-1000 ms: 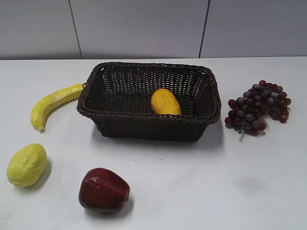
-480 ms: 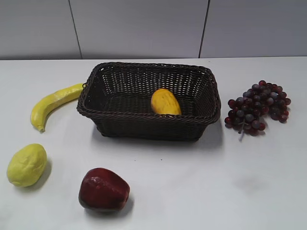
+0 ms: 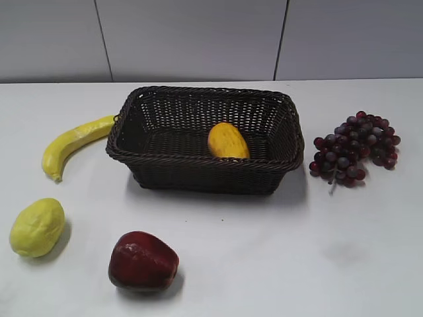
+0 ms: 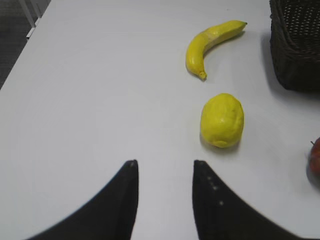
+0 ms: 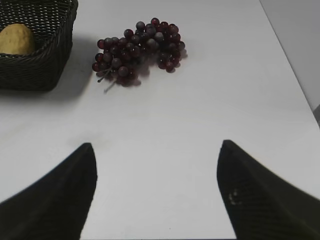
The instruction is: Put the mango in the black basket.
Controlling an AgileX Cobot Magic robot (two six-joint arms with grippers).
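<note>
— Mango [image 3: 228,140] placement first: where does it sit?

— Inside the black basket [image 3: 198,167], on the woven floor toward the right half, leaning near the front wall. From the right wrist view its top shows over the rim at about ten o'clock. Nothing touches it.

— And the hands?

— Neither appears in the exterior view. The left hand [image 4: 164,170] hovers over bare table [image 3: 277,251] with its fingers apart by a modest gap and nothing between them; the lemon [image 4: 222,120] lies just past it at one o'clock and the banana [image 4: 211,44] farther along the same line. The right hand [image 5: 156,160] is spread wide, also empty, with the grape bunch [image 5: 137,50] ahead at eleven o'clock and the basket corner at ten.

— So which step is this?

— I judge the placing done: the fruit rests in the basket and both arms are well apart from it. What is left looks like no more than parking the arms.

— Anything the next move calls for?

— Little. If either arm travels, it should stay clear of the basket rim so the mango is not jostled, and avoid nudging the red apple [image 3: 143,261] at the basket's seven o'clock, or the grapes at its three o'clock.
</note>
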